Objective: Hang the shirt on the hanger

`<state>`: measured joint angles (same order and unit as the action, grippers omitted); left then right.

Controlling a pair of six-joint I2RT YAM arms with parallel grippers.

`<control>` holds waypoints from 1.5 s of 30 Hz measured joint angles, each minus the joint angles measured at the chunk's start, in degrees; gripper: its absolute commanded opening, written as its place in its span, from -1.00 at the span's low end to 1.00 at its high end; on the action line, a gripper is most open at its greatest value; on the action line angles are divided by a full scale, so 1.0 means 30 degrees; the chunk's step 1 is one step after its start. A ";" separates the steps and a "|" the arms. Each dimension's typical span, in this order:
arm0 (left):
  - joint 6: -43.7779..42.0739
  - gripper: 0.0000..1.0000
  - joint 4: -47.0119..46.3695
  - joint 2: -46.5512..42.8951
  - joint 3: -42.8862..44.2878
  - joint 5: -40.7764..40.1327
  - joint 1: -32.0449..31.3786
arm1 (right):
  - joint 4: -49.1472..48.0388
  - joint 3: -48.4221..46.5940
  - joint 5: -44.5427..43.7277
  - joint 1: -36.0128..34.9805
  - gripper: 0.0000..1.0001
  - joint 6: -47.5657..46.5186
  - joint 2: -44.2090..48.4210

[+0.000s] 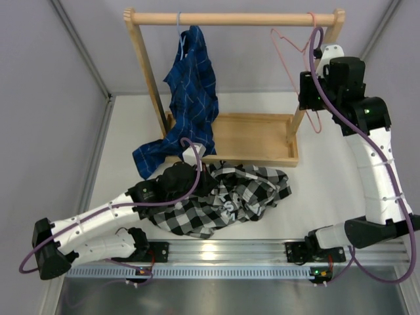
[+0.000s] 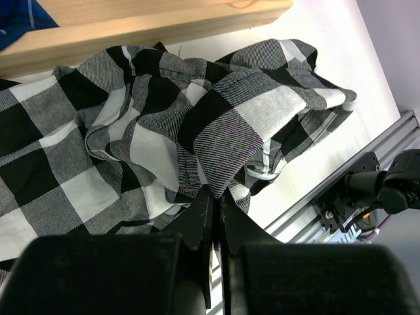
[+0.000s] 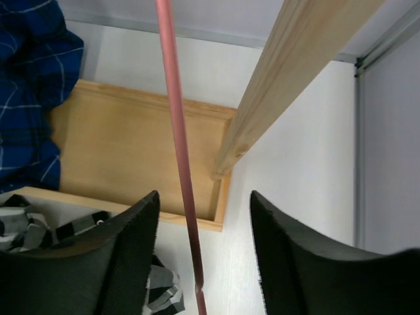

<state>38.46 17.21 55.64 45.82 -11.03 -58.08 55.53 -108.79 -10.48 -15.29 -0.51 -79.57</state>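
A black-and-white checked shirt lies crumpled on the table, lower centre; the pink wire hanger hangs tilted from the wooden rail, upper right.

A wooden clothes rack stands at the back of the white table, its posts set in a shallow wooden tray. A dark blue shirt with thin pale lines hangs from the bar on a light blue hanger, left of centre. Its lower end spills over the tray's front left corner onto the table. A metal rail runs along the near edge.
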 measured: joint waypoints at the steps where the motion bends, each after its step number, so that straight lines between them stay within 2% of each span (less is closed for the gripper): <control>1: -0.0015 -1.00 0.0000 0.0000 -0.0066 0.0073 -0.0007 | 0.0029 0.0182 0.0459 0.0131 -0.01 0.0015 0.0000; 5: -0.0087 -1.00 0.0000 0.0000 -0.0138 0.0328 -0.0007 | -0.0036 0.0474 0.1931 0.0270 -0.21 0.0044 0.0000; 9: -0.0138 -1.00 0.0007 0.0007 -0.0175 0.0393 -0.0007 | -0.0044 0.0546 0.2601 0.0284 -0.66 0.0007 0.0029; 15: -0.0168 -1.00 0.0000 0.0087 -0.0175 0.0401 -0.0007 | -0.0066 0.0801 0.2980 0.0313 -1.00 0.0197 0.0138; 26: -0.0146 -1.00 0.0000 0.0087 -0.0175 0.0211 -0.0007 | -0.0102 -0.0073 0.3235 0.0321 -1.00 0.1188 0.0153; 36: 0.0357 -1.00 0.0000 -0.0109 -0.0211 -0.0699 -0.0007 | -0.1333 -0.0095 0.5224 0.0321 -1.00 0.1763 0.1020; 45: 0.1209 -1.00 0.0000 -0.1224 -0.0634 -0.2251 -0.0007 | -0.4160 0.2397 0.7643 0.0350 -1.00 0.2062 0.3738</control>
<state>42.09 17.21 51.96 43.92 -17.78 -58.11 43.05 -101.60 12.45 -14.24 5.67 -68.36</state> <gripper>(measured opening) 0.036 0.003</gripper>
